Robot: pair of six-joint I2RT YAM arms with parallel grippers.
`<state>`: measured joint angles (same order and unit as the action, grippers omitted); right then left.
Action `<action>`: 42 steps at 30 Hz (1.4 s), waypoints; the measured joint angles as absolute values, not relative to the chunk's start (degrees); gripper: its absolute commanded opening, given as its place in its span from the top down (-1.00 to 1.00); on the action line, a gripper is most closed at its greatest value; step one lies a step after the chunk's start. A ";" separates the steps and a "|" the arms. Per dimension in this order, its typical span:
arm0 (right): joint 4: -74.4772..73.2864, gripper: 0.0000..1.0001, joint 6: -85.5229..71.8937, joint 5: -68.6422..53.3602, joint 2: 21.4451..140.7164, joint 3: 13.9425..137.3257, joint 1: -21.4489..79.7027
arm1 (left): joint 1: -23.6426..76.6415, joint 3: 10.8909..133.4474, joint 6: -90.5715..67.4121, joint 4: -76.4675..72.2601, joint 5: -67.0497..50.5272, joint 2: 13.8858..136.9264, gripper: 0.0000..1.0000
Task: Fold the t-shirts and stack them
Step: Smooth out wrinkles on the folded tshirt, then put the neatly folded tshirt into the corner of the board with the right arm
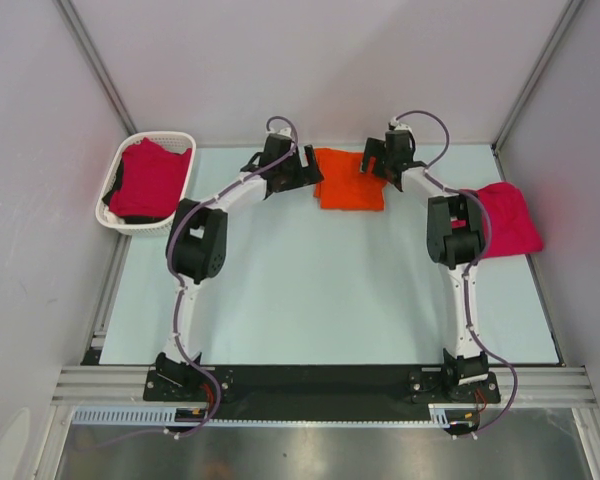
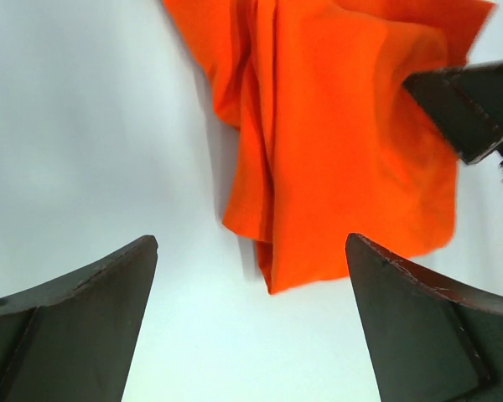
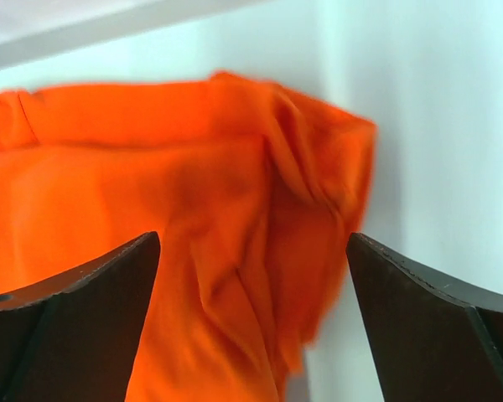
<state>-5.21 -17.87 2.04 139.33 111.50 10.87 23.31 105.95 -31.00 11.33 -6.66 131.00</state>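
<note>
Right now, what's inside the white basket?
A crumpled crimson-pink t-shirt fills the basket. A dark patch shows at its left; anything beneath is covered.

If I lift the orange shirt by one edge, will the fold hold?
Probably not: the orange shirt lies in soft creases and loose layers, so a one-edge lift would likely let it unfold. It looks thin and light, so it should slide on the smooth table when pushed, though it may bunch rather than move whole.

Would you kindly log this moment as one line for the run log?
orange t-shirt: folded, far table centre | left fingers: open, empty | right fingers: open, empty | crimson t-shirt: table's right edge | white basket: crimson cloth inside
</note>
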 measured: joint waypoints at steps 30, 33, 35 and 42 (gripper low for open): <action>-3.36 -1.00 -29.36 -21.82 136.55 104.60 2.79 | 23.27 98.89 -31.48 8.27 -8.45 127.44 -0.99; -3.31 -0.99 -30.02 -23.40 136.75 104.62 2.76 | 23.27 98.89 -31.48 8.32 -8.16 127.44 -0.99; -3.31 -1.00 -30.39 -24.34 137.27 105.21 2.70 | 23.27 98.89 -31.48 8.32 -8.12 127.44 -0.99; -5.13 -0.82 -30.20 -24.75 141.45 112.20 4.08 | 23.24 98.89 -31.44 8.93 -7.86 127.44 -0.99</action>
